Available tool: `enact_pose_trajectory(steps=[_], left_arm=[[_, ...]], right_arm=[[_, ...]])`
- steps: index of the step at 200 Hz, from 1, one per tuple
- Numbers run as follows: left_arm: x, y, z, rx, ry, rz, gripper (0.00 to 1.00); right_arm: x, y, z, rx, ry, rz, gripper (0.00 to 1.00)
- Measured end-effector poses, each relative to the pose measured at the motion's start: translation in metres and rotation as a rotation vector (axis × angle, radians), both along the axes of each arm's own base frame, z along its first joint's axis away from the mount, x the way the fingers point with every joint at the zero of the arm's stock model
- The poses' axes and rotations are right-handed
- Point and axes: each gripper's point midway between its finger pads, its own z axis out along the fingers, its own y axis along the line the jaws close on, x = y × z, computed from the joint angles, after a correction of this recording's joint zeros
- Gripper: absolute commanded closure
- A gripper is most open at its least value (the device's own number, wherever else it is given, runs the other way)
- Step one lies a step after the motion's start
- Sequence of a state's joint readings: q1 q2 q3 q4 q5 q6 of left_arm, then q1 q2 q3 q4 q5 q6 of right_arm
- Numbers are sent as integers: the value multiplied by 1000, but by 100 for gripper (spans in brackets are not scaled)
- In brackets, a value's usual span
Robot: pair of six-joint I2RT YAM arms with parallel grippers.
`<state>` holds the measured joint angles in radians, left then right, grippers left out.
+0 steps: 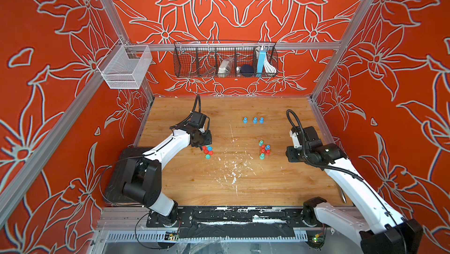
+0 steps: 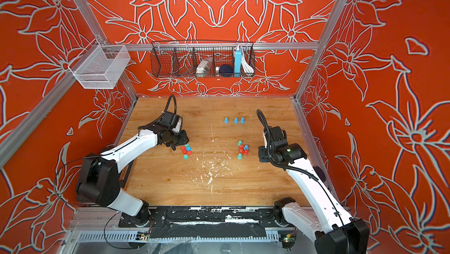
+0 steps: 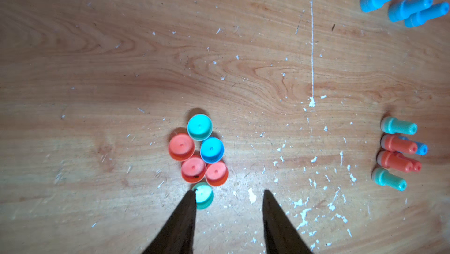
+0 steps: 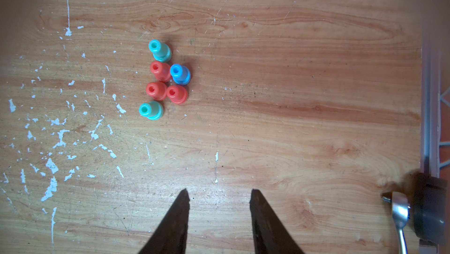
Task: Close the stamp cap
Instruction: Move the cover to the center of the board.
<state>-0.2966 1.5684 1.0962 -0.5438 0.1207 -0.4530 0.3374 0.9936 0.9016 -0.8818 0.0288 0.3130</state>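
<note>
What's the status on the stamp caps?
Left claw open, empty, at the six loose caps. Right claw open, empty, short of the six uncapped stamps. Nothing blocking either.

**A:** What stands on the wooden surface [image 4: 304, 89]?

**B:** Six upright stamps [image 4: 157, 91] in a tight cluster: three red, two teal, one blue. White flecks [image 4: 51, 188] lie beside them.

**A:** And the right gripper [image 4: 220, 195]?

**B:** Its dark jaws are spread, with nothing between them, well apart from the cluster. At the edge is a shiny metal piece [image 4: 400, 207], possibly a spoon.
</note>
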Motion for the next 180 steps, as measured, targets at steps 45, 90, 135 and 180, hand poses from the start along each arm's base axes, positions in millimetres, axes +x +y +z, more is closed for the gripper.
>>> enact_pose_trajectory(steps=[45, 90, 135, 180], left_arm=[[5, -2, -22, 7, 49, 12, 56], [7, -4, -36, 13, 74, 14, 56], [14, -6, -44, 14, 87, 20, 56], [25, -10, -49, 10, 88, 29, 56]], right_arm=[[-1, 1, -1, 6, 3, -4, 57], [0, 1, -1, 8, 1, -6, 57], [0, 2, 0, 11, -2, -7, 57], [0, 2, 0, 12, -3, -7, 57]])
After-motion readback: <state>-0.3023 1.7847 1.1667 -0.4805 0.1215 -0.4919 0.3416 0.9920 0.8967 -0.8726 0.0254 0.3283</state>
